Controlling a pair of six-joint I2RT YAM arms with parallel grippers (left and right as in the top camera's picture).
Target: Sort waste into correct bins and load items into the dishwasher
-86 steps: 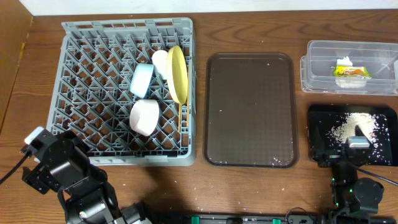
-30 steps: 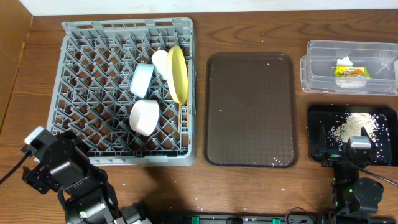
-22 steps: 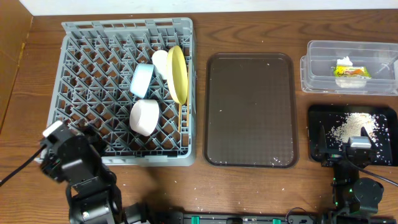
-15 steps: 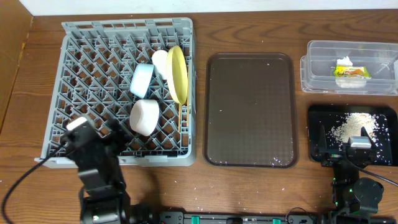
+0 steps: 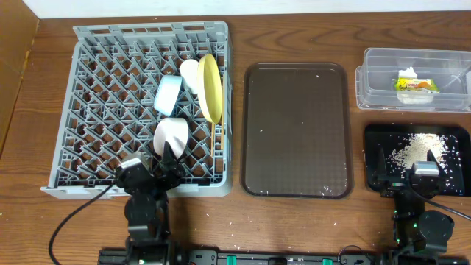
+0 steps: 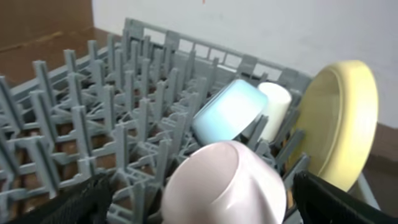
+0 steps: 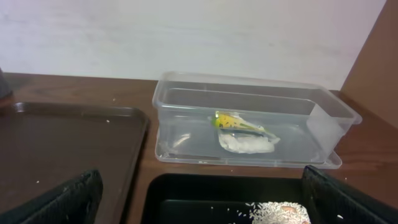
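Observation:
The grey dish rack (image 5: 110,81) holds the light blue bowl (image 5: 168,94), white cup (image 5: 189,71), yellow plate (image 5: 210,87), pale pink bowl (image 5: 171,138) and chopsticks (image 5: 213,141). My left gripper (image 5: 151,171) is open at the rack's front edge, just before the pink bowl (image 6: 227,186); the blue bowl (image 6: 229,111), cup (image 6: 274,107) and plate (image 6: 339,121) stand behind it. My right gripper (image 5: 413,177) is open and empty over the black tray (image 5: 456,188), which holds rice (image 5: 416,147). The wrapper (image 7: 244,133) lies in the clear tub (image 7: 186,102).
The dark brown serving tray (image 5: 296,129) lies between the rack and the bins, with a few rice grains on it. Loose grains dot the table's front edge. The clear tub (image 5: 383,77) sits behind the black tray (image 7: 180,193) at the far right.
My left arm has swung from the table's front left corner rightward to the rack's front edge, near the pink bowl. The right arm has stayed put.

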